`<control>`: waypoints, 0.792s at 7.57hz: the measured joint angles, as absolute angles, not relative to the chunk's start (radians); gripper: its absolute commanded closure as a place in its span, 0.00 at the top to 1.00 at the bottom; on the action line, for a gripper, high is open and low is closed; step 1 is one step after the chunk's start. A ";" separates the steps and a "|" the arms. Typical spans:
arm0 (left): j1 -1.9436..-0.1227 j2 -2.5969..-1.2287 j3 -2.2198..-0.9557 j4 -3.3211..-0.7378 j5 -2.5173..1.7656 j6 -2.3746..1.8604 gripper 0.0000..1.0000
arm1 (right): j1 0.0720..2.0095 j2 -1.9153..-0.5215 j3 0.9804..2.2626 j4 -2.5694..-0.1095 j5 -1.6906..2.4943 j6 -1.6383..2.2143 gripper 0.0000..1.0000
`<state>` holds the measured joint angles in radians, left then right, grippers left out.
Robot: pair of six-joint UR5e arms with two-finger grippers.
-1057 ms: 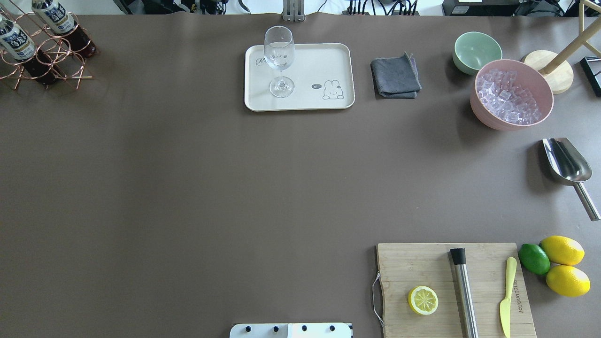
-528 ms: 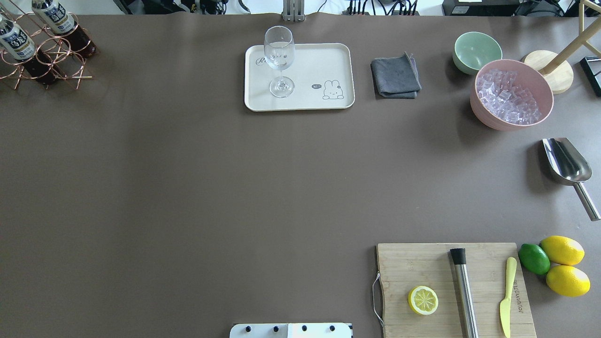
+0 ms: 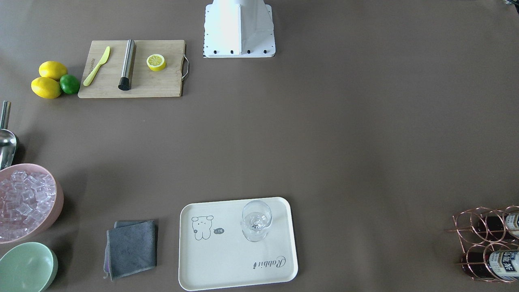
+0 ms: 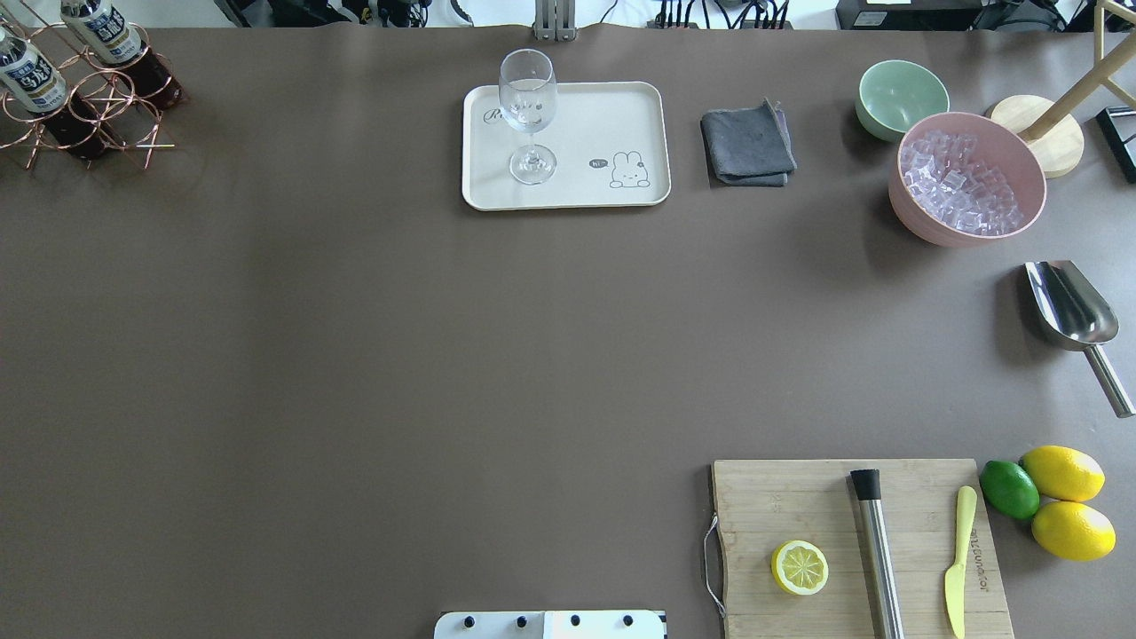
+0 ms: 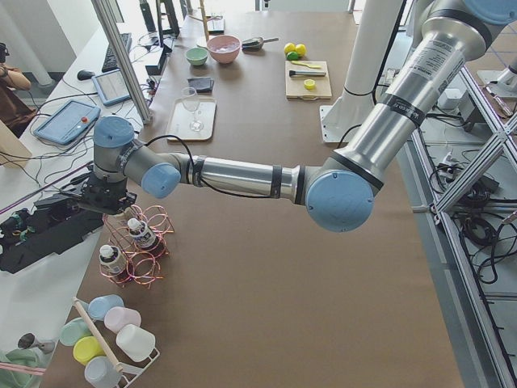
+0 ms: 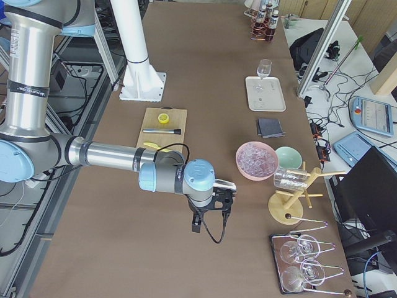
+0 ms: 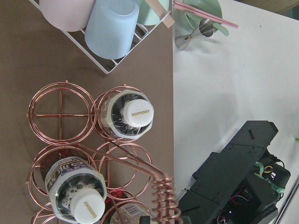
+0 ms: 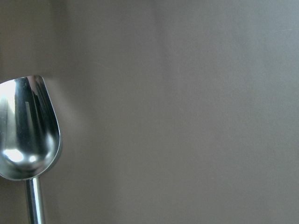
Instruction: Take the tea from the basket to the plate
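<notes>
While parked with left tool above basket, far left of surface, no grab on tea yet: upright in cells, no shift since a second back. At basket's handle. Can't tell left fingers apart or together; right tool wide open. Plate far centre, well apart.

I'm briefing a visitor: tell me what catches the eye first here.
The left arm stretches out over the copper basket of tea bottles at the table's corner. A lone wine glass stands upright on the cream plate; a pink bowl holds ice cubes.
</notes>
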<state>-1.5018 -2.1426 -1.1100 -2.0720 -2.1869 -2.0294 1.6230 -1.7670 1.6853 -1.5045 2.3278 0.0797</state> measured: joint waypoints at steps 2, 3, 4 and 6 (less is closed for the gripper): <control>-1.510 -2.147 -1.147 -2.058 -2.193 -2.022 0.00 | 1.624 -1.767 1.690 -1.504 2.328 0.080 1.00; -1.517 -2.145 -1.192 -2.019 -2.197 -2.020 0.00 | 1.624 -1.766 1.691 -1.503 2.329 0.080 1.00; -1.522 -2.141 -1.258 -1.956 -2.205 -2.019 0.00 | 1.624 -1.766 1.691 -1.503 2.329 0.080 1.00; -1.526 -2.106 -1.427 -1.809 -2.269 -2.024 0.00 | 1.624 -1.766 1.691 -1.503 2.328 0.081 1.00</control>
<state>-1.5256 -2.1057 -1.4266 -1.8087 -2.2690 -2.0241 1.6239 -1.7663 1.6914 -1.5034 2.3280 0.0805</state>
